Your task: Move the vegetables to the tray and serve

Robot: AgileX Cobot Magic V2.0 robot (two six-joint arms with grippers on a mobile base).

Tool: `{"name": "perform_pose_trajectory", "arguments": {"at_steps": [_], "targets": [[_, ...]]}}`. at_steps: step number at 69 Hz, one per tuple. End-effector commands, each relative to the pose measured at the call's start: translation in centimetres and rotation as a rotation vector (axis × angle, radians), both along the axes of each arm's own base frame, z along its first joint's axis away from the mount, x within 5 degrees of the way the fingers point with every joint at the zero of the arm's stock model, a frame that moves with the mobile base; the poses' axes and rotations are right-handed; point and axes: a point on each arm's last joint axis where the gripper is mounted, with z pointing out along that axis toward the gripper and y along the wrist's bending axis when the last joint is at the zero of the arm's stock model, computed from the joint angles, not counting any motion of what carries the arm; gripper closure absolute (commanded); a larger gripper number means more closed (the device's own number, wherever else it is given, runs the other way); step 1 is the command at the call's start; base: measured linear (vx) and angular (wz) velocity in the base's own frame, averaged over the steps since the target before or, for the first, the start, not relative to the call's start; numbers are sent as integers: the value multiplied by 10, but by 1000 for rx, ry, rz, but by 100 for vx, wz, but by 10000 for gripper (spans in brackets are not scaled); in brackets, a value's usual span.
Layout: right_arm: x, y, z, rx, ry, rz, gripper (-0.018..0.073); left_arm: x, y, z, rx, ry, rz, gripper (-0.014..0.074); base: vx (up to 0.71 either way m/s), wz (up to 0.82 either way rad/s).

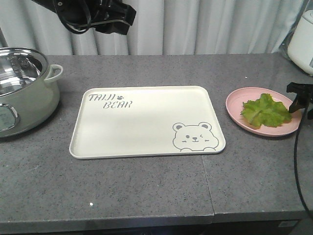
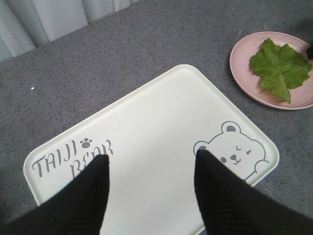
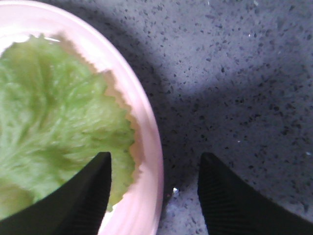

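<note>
My left tool hangs open above the large cream rectangular plastic tray. The crinkly bright green lettuce leaf lies on the round pink plate, just right of the tray on the grey speckled tabletop. My right tool is spread open astride the plate's rim, one finger over the leaf and the other over the tabletop.

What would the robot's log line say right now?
lettuce: on pink plate | tray: bare | left hand: open, aimed at tray | right hand: open astride plate rim
</note>
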Motion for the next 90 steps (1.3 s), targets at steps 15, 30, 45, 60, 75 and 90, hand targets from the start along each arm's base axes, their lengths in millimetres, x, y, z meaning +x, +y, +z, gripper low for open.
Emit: {"name": "perform_pose_trajectory", "arguments": {"at_steps": [15, 30, 45, 60, 75, 90], "targets": [[4, -3, 18, -23, -71, -14, 206, -14, 6, 27, -62, -104, 5, 206, 0, 0], [3, -3, 16, -25, -61, 10, 397, -14, 6, 27, -62, -104, 5, 206, 0, 0], [4, -1, 17, -12, -71, 17, 570, -14, 6, 27, -62, -104, 5, 206, 0, 0], [6, 5, 23, 53, -119, 27, 568, -14, 6, 27, -62, -104, 5, 206, 0, 0], [14, 8, 53, 102, -203, 42, 566, -15, 7, 26, -54, -90, 4, 206, 0, 0], [20, 16, 102, 159, -335, 88, 564, -15, 7, 25, -49, -85, 5, 206, 0, 0]]}}
